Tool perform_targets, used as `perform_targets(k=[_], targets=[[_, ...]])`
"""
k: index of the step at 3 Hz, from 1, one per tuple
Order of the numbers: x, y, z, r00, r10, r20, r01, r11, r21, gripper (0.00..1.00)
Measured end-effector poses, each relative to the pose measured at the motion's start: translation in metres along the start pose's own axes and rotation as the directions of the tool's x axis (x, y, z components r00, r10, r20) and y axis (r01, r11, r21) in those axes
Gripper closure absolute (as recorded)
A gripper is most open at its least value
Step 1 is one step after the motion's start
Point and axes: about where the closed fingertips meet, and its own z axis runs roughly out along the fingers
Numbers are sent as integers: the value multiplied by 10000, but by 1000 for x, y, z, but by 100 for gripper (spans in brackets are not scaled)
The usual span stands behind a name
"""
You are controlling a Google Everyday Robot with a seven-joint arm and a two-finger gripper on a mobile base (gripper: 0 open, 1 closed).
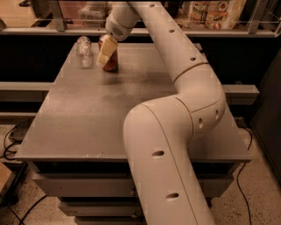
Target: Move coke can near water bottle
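The red coke can (111,62) stands at the far left part of the grey table (96,114). The clear water bottle (84,52) stands just to its left, a small gap apart. My gripper (108,49) reaches down from the white arm (175,57) and is open around the coke can. One cream finger (105,52) lies across the can's front and hides its upper part. The can's base is at the table surface.
A rail and shelf with packaged goods (215,11) run behind the table. My arm's large elbow (162,145) covers the table's right front. Cables (11,136) lie on the floor at the left. Drawers (79,184) sit under the tabletop.
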Motion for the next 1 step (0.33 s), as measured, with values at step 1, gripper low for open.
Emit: perform_targets(k=[1], targets=[[-3, 0, -6, 9996, 242, 160, -242, 9997, -12, 0]])
